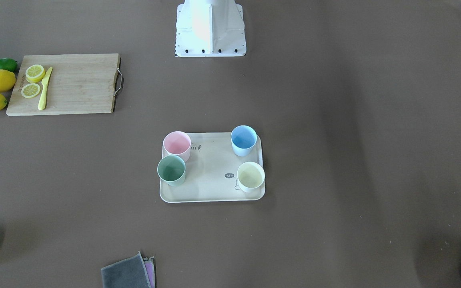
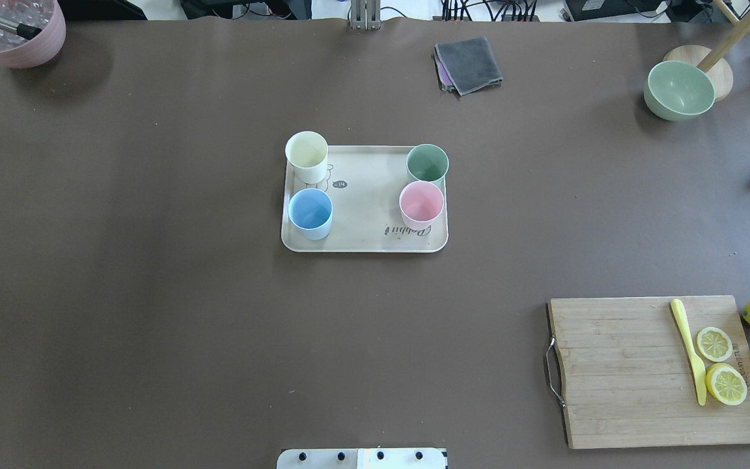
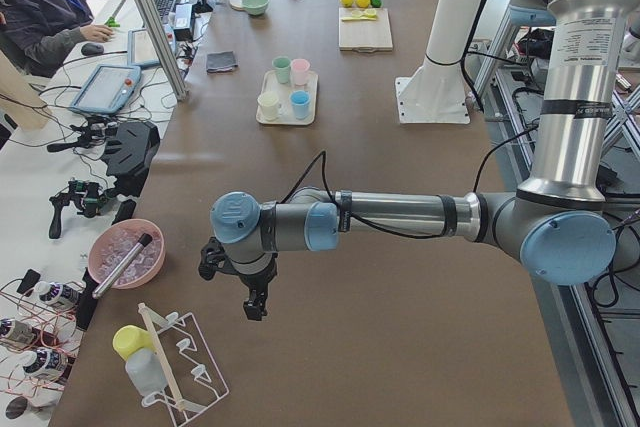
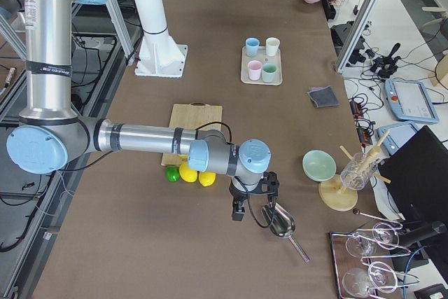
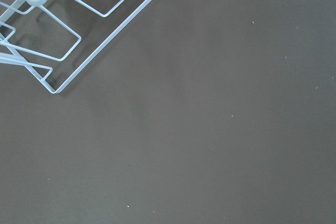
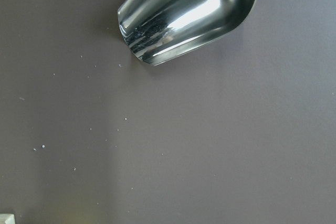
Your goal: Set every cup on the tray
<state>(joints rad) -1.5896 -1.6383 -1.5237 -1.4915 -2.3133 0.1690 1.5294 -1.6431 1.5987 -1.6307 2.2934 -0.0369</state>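
Jaw state cannot be told for either arm. The left gripper (image 3: 255, 299) and the right gripper (image 4: 239, 209) show only in the side views, each hanging over the brown table (image 2: 153, 293) at opposite ends, well apart from the tray (image 2: 365, 195). The left one is near a white wire rack (image 5: 79, 35); the right one is just beside a shiny metal scoop (image 6: 184, 14).

That tray lies flat near the middle of the table. It is beige with a raised white rim, rounded corners, "Rabbit" lettering and a small bunny drawing. All four cups stand upright on it, one toward each corner: the cream cup (image 2: 306, 156) and blue cup (image 2: 310, 212) on the robot's left side, the green cup (image 2: 427, 163) and pink cup (image 2: 421, 203) on its right. Each is a small, matte, tapered tumbler with no handle. The two cups of each pair stand close together, and a bare strip of tray runs between the pairs.

Brown table surrounds the tray on every side. The grey cloth (image 2: 469, 64) beyond its far edge, the cutting board (image 2: 616, 371) toward the robot's right, the green bowl (image 2: 679, 90) and the mauve pot (image 2: 17, 36) all sit well apart from it.
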